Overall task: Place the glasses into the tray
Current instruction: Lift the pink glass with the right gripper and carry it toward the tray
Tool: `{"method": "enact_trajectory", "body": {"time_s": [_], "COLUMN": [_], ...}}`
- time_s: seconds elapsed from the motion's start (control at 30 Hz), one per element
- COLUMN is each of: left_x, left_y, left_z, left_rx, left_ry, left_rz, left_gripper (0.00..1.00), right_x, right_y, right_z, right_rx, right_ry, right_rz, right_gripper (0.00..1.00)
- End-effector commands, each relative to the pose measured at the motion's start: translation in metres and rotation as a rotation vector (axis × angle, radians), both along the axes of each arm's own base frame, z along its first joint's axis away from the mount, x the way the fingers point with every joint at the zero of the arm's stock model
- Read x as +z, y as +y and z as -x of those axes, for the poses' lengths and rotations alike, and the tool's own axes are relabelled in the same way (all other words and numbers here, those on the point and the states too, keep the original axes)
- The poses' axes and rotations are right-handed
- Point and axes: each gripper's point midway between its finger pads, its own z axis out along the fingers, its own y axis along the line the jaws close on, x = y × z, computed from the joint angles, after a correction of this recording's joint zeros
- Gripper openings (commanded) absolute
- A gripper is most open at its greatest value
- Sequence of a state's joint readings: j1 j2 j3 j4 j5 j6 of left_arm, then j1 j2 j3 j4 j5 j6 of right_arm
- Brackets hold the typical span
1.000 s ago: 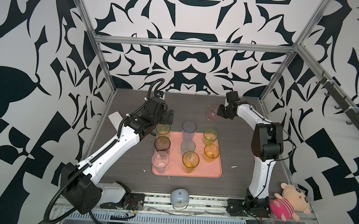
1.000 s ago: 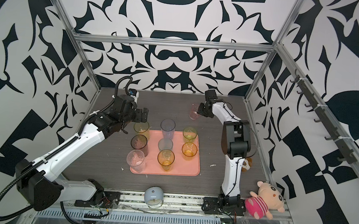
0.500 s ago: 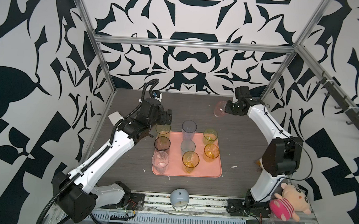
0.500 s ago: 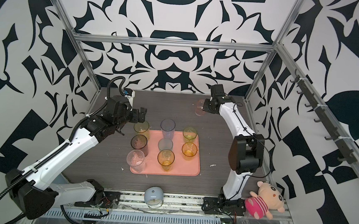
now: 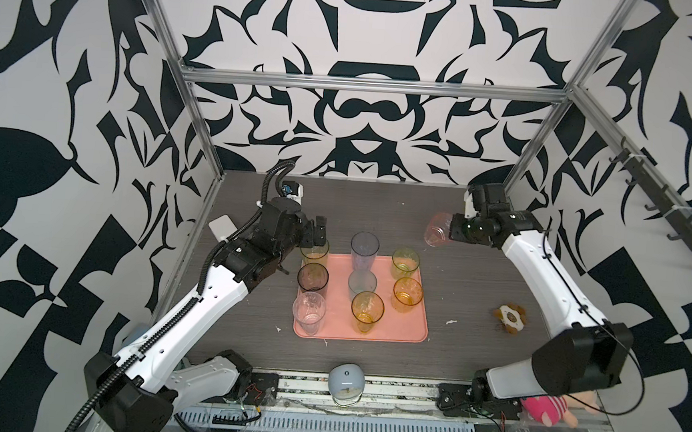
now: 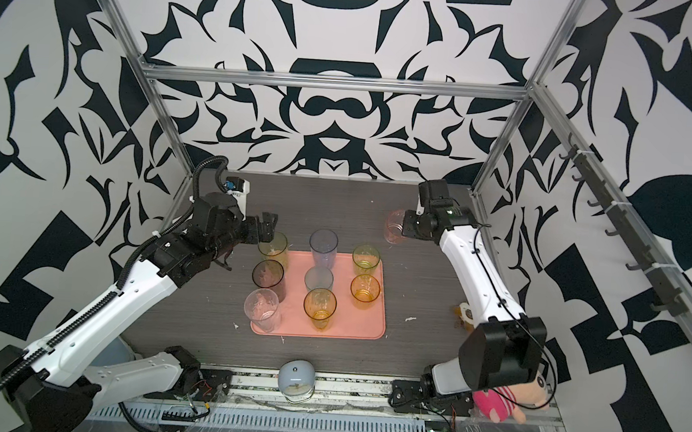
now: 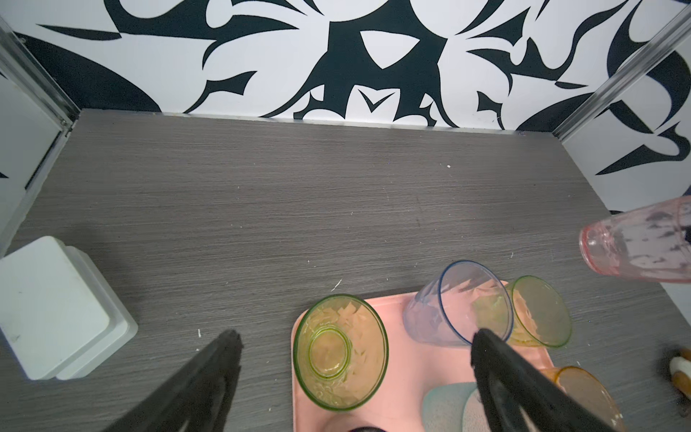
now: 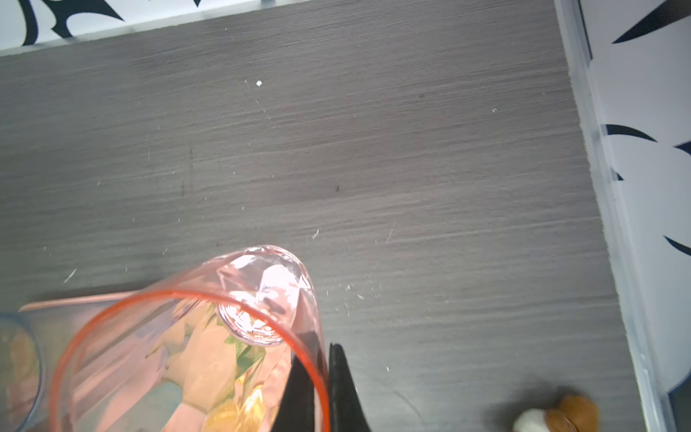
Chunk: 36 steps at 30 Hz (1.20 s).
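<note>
The left jaws stand spread; the yellow-green glass (image 7: 340,351) sits between their tips, touching neither, on a corner of the tray (image 5: 411,334). The right jaws pinch the pink glass (image 8: 168,355) by its rim, one inside, one outside, its tilted body ahead.

The pink plush doll (image 5: 547,412) is mostly hidden behind the right arm's elbow (image 5: 571,362) in both top views. The left wrist view cuts off the pink glass (image 7: 635,243) before its rim. The right wrist view crops the small brown-and-white toy (image 8: 557,415).
</note>
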<state>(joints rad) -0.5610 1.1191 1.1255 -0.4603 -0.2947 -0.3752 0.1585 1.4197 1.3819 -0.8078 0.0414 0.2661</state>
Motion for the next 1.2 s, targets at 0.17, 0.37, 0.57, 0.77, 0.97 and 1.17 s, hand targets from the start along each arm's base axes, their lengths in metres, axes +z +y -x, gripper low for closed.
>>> {"method": "enact_trajectory", "body": {"time_s": [0.17, 0.37, 0.57, 0.77, 0.97, 1.17], "left_x": [-0.007, -0.007, -0.012, -0.014, -0.017, -0.019], "left_y": [0.002, 0.004, 0.002, 0.001, -0.001, -0.001], "left_z": [0.008, 0.008, 0.007, 0.006, 0.006, 0.006], "left_rx": [0.014, 0.020, 0.016, 0.015, 0.012, 0.011], "left_ry": [0.060, 0.056, 0.067, 0.072, 0.078, 0.083], "left_rz": [0.037, 0.029, 0.028, 0.029, 0.029, 0.034], "left_gripper": [0.99, 0.99, 0.99, 1.00, 0.99, 0.99], "right_x": [0.015, 0.020, 0.020, 0.006, -0.012, -0.037], "right_y": [-0.015, -0.022, -0.025, -0.024, -0.022, -0.016], "right_z": [0.042, 0.073, 0.104, 0.130, 0.147, 0.162], "right_rx": [0.019, 0.010, -0.011, -0.014, -0.034, -0.055], "right_ry": [0.004, 0.016, 0.036, 0.087, 0.154, 0.222], "right_rz": [0.072, 0.081, 0.053, 0.027, -0.010, -0.056], "right_gripper": [0.00, 0.00, 0.00, 0.00, 0.00, 0.00]}}
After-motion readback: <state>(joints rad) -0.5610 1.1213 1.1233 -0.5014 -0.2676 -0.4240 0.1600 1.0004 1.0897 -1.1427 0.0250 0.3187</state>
